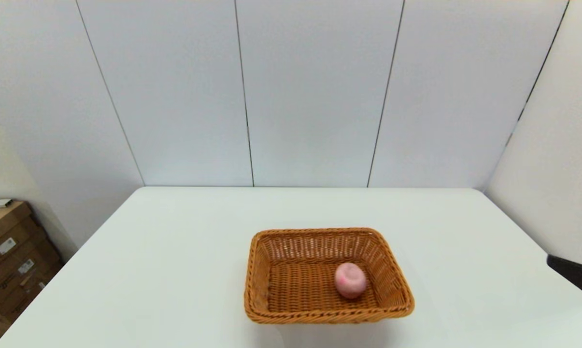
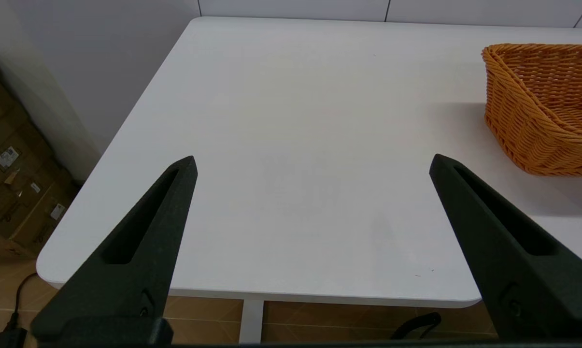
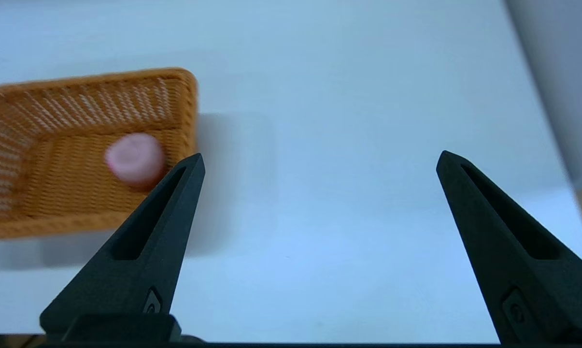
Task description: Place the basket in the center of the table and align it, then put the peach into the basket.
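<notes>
A small pale pink peach (image 1: pixel 350 280) lies inside the rectangular orange-brown wicker basket (image 1: pixel 271 270) mid-table (image 1: pixel 175 251). Right gripper (image 3: pixel 319 162) hangs beside it, fingers spread; left gripper (image 2: pixel 312 162) likewise spread.

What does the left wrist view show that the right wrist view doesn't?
Only the left wrist view shows the open left gripper, the cardboard boxes and the floor beside the table. Only the right wrist view shows the open right gripper and the peach in the basket. Both show the basket and the white table.
</notes>
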